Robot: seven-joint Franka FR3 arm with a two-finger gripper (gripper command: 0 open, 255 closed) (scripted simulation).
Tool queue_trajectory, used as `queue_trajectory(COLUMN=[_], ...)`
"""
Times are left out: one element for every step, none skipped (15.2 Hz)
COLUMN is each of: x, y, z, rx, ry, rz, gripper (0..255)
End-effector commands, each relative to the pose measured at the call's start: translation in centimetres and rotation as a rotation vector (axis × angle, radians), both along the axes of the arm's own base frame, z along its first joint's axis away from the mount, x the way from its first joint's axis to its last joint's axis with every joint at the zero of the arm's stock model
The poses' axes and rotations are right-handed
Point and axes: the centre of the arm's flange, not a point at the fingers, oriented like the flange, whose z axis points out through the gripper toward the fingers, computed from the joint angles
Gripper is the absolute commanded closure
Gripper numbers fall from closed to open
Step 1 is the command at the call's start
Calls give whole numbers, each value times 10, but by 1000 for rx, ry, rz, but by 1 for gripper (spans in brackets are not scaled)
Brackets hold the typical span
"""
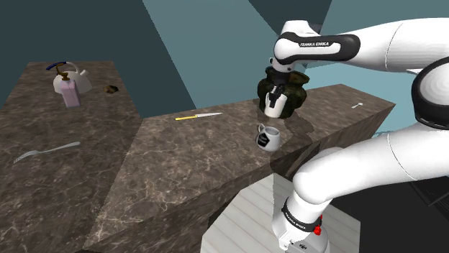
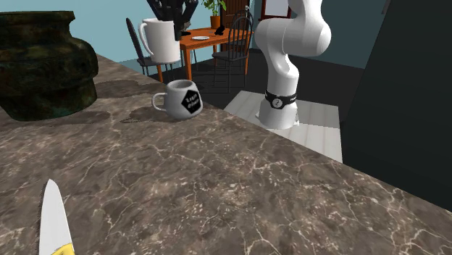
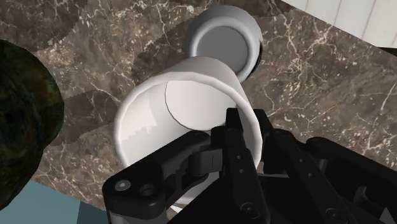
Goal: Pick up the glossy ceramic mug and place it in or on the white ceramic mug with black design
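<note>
While the end effector point(image 1: 276, 92) pinched the glossy white mug point(image 1: 273, 105) by its wall at the rim, the mug hung clear of the marble-patterned surface point(image 1: 180, 165), just beside a dark green vase point(image 1: 298, 92). The pick-up therefore looked done, and the placing was left to do. The white mug with the black design point(image 1: 268, 137) stood on the surface below the held one and nearer the stand, apart from it and with nothing inside, as the wrist view showed. In that view its mouth lay beyond the held mug, not under it, so I judged that a short shift over it and a lowering were needed. The held mug was upright: its long axis ran about vertical, mouth up toward the hand and base down. Its handle pointed to the second exterior view's left. The mug with the design was upright too, mouth up, with its handle toward that same side.
</note>
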Motion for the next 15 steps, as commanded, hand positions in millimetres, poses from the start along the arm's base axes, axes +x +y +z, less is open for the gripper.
queue_trajectory(x=[0, 0, 0, 0, 0, 0, 0, 0, 0, 0, 0, 0, 0, 0, 0], y=[0, 0, 0, 0, 0, 0, 0, 0, 0, 0, 0, 0, 0, 0, 0], z=[-10, -15, -21, -26, -31, -36, -42, -47, -52, -57, -63, -68, -77, -77, -77], rx=[0, 0, 0, 0, 0, 0, 0, 0, 0, 0, 0, 0, 0, 0, 0], ry=[0, 0, 0, 0, 0, 0, 0, 0, 0, 0, 0, 0, 0, 0, 0], rz=[0, 0, 0, 0, 0, 0, 0, 0, 0, 0, 0, 0, 0, 0, 0], gripper=[255, 255, 255, 255, 255, 255, 255, 255, 255, 255, 255, 255, 255, 255, 255])
